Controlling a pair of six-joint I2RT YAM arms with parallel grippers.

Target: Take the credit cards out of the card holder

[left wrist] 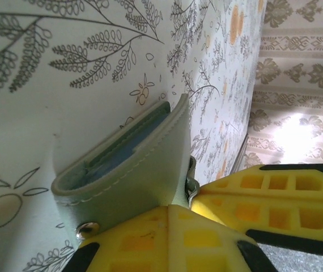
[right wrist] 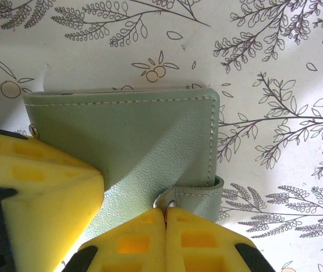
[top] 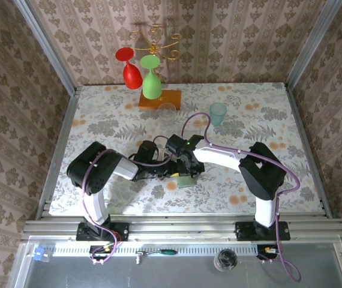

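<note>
Card holder (right wrist: 133, 136): folded on counter (right wrist: 275, 68), blue card (left wrist: 128, 152) inside.
Left jaws: we clamp its corner, steadying it.
Right jaws: pinching its strap (right wrist: 195, 191), we judge to unfold it.

the card holder (right wrist: 133, 141) is pale grey-green with lighter stitching along its edges. a silver snap (left wrist: 86, 229) shines at the lower left of the left wrist view, and the edge of a blue card (left wrist: 128, 148) shows inside the fold. the right gripper (right wrist: 165, 214) and the left gripper (left wrist: 170, 211) are yellow with black trim. the table (right wrist: 275, 68) cover is white, with dark line-drawn branches and leaves and small orange fruits. at upper centre of the top view are a red glass (top: 129, 66), a green glass (top: 152, 81) and an orange board (top: 160, 99), with a pale teal cup (top: 218, 113) to their right. the walls (top: 249, 36) carry pinkish-brown damask wallpaper.
</note>
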